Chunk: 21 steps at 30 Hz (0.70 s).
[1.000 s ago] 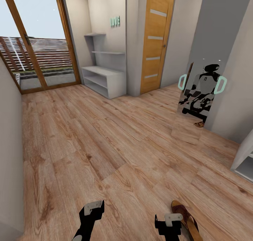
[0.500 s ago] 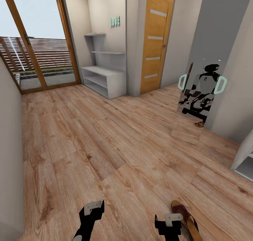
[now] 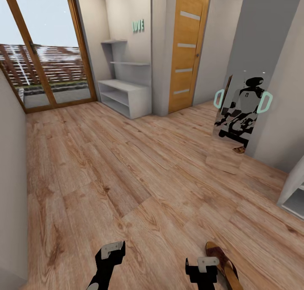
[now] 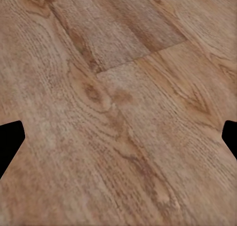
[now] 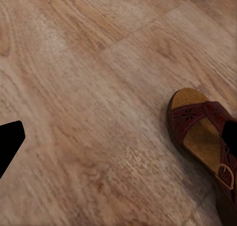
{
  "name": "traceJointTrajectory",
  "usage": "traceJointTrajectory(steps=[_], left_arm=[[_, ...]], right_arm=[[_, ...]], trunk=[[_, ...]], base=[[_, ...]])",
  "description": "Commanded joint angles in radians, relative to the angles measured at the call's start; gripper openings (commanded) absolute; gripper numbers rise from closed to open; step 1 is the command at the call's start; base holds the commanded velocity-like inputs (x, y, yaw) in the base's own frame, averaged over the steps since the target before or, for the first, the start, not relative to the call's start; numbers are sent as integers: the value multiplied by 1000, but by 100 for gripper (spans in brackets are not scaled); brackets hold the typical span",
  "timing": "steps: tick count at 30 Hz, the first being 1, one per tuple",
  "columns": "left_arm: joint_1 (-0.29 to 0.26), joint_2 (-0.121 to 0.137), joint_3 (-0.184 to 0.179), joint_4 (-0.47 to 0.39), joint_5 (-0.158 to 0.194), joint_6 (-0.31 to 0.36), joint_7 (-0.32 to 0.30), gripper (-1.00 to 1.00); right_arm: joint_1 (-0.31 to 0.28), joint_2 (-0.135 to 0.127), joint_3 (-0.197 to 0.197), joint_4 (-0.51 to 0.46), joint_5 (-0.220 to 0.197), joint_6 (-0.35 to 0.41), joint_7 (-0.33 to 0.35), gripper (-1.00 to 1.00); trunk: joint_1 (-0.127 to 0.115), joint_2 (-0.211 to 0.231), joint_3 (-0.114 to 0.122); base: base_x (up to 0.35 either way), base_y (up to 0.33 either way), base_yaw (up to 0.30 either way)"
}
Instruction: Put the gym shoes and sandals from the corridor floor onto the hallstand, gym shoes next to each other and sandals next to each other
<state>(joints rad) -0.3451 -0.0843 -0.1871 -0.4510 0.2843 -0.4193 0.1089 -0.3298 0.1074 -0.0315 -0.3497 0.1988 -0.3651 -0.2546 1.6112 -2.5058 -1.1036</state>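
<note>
Maroon leather-looking sandal [image 5: 202, 130] with a cork-tan footbed lies flat on the wood floor [image 3: 126, 172] just beside the right gripper [image 3: 202, 268] — I'd guess it's light and a bit floppy, so pinching the wide strap or the sole edge mid-length seems the safest hold. Both the right gripper and the left gripper [image 3: 112, 252] hang spread apart with nothing in them, low over bare planks. The pale grey shoe rack [image 3: 126, 96] stands well apart down the corridor, beside an orange door [image 3: 185, 49] — its shelves look bare.
</note>
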Motion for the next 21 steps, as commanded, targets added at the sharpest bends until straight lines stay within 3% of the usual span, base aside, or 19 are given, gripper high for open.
traceJointTrajectory(steps=[1,21], left_arm=[[0,0,0,0,0,0,0,100],[0,1,1,0,1,-1,0,100]], right_arm=[[0,0,0,0,0,0,0,100],[0,2,-1,0,-1,0,-1,100]], trunk=[[0,0,0],[0,0,0]], base=[[53,-61,0],[49,-51,0]])
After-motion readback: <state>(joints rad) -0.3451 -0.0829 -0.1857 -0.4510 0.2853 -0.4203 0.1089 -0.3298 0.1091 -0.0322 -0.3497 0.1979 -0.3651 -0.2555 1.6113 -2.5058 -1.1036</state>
